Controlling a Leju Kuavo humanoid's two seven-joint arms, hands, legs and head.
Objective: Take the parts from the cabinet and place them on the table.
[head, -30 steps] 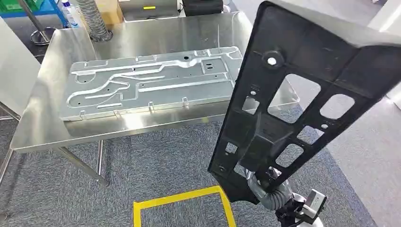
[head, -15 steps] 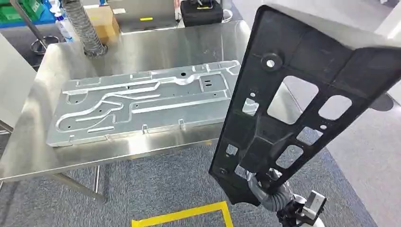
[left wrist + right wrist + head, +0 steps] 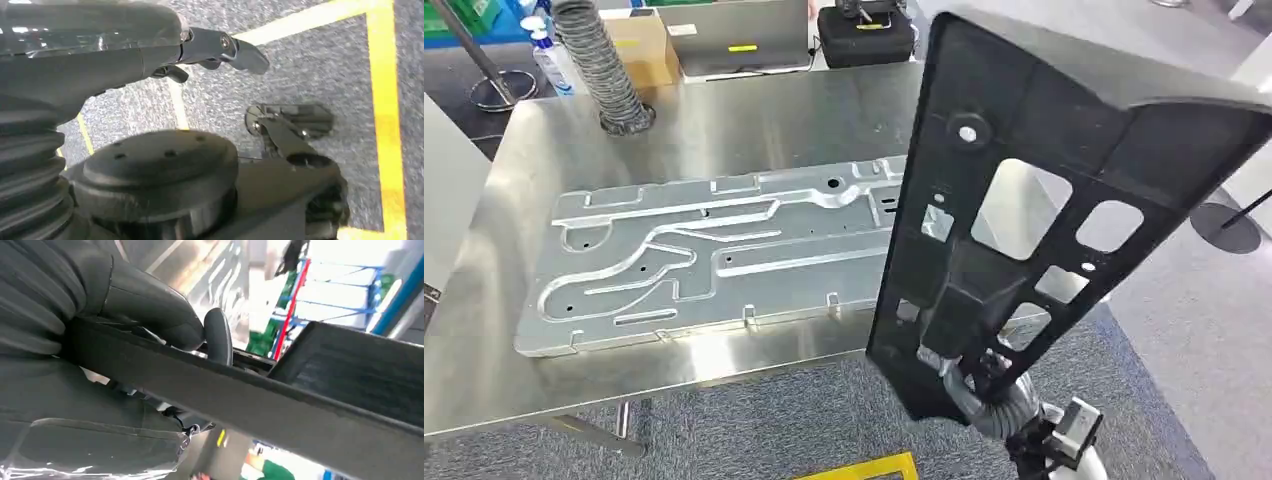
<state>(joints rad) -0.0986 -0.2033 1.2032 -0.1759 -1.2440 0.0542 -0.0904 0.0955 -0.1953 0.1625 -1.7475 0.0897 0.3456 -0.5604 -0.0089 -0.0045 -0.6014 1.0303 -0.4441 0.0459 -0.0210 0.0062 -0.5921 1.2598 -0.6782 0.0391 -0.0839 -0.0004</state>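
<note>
No legible text, brand, number or sign was found in any view. The yellow strip on the grey case [image 3: 742,47] behind the table carries no readable characters, and the label on the cardboard box [image 3: 639,45] is too small to make out. The black part [image 3: 1064,190] and the metal panel [image 3: 714,250] bear no readable markings.

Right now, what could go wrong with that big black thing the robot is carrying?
The right hand grips the long black plastic panel with cut-out windows only at its lower end, so it might tip or slip. The flat silver stamped metal plate already fills much of the steel table, so the panel could bump it.
</note>
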